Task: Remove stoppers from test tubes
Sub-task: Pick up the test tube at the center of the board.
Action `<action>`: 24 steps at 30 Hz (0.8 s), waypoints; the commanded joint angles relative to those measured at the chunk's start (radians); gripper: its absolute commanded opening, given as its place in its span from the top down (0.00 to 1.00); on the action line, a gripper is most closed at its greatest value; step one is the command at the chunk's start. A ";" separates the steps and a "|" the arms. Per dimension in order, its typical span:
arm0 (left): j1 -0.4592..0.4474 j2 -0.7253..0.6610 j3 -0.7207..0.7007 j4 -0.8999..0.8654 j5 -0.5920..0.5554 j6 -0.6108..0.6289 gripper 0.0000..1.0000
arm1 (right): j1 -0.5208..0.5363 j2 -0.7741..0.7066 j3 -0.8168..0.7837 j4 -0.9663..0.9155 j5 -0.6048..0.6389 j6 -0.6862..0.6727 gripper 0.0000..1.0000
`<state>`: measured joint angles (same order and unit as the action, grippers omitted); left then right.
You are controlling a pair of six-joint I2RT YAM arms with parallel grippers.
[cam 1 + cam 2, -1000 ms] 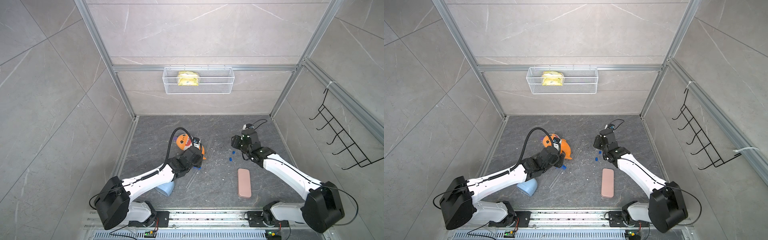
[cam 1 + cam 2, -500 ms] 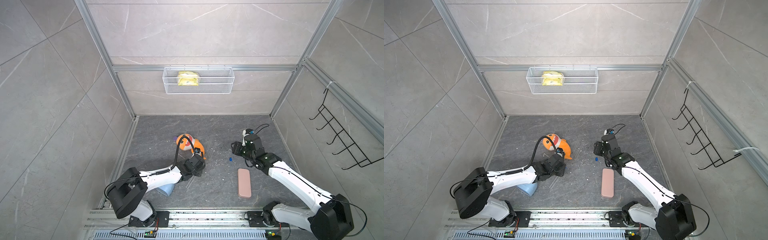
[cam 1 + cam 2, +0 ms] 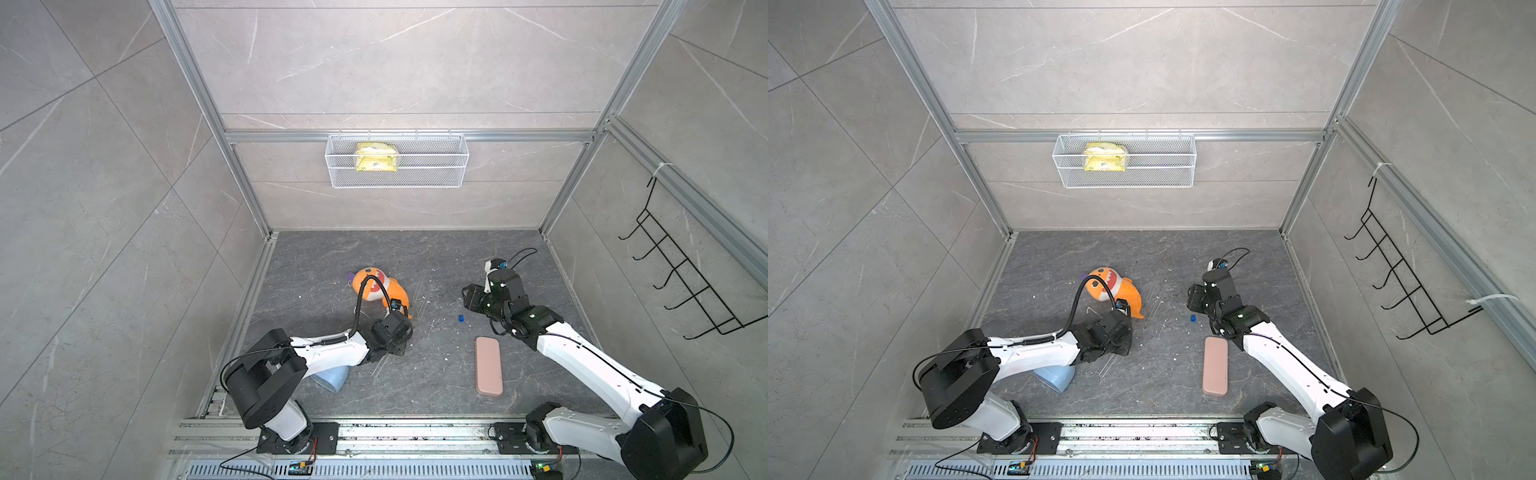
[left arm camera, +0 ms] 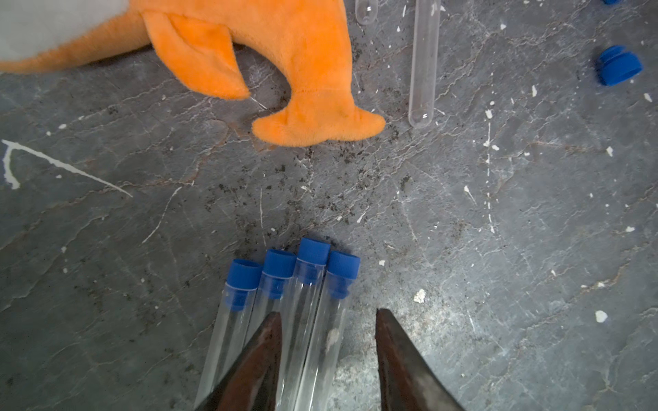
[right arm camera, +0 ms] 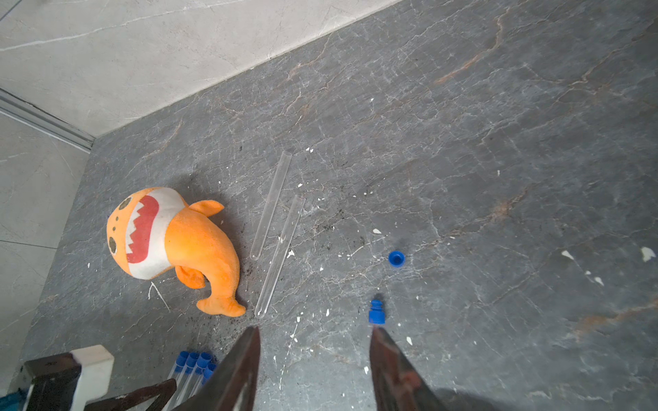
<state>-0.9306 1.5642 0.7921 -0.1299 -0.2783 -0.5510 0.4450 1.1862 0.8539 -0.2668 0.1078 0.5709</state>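
Capped test tubes (image 4: 322, 338): you have four of them lying side by side and touching on the grey floor (image 4: 498, 213), just short of the plush shark (image 4: 306, 71) and its tail.
Stoppers (image 4: 313, 251): a blue one is seated in each mouth, its wide head standing proud of the rim.
Handling: expect them to be light, stiff, smooth and round. They will likely roll and slip, and may crack if squeezed hard.
Hold: take one barrel just behind its stopper, then pinch the stopper's head across its sides.
Left gripper (image 4: 327, 313): its jaws are apart, low over the bundle. One finger lies over the middle tubes, the other over bare floor beside the outermost; nothing is clamped.
Risk: the tubes are packed tight, so you may catch two at once.
Right gripper (image 5: 315, 329): its jaws are apart and it holds nothing, above the floor.
Loose stoppers (image 5: 376, 312): two lie near it.
Bare test tubes (image 5: 281, 256): two lie beside the shark, uncapped.
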 commanded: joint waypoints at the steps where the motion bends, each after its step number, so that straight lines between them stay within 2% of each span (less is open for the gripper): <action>1: -0.028 -0.017 0.004 0.006 0.012 -0.003 0.54 | 0.009 -0.008 -0.012 -0.014 0.002 -0.018 0.47; 6: -0.034 -0.017 -0.006 -0.002 0.017 -0.016 0.62 | 0.009 -0.009 -0.013 -0.013 0.001 -0.017 0.47; 24: -0.035 0.000 -0.038 -0.034 0.012 -0.078 0.65 | 0.014 0.003 -0.016 -0.010 0.001 -0.013 0.47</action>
<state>-0.9649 1.5639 0.7673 -0.1493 -0.2604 -0.6018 0.4515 1.1866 0.8539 -0.2665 0.1074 0.5709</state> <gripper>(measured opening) 0.347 0.533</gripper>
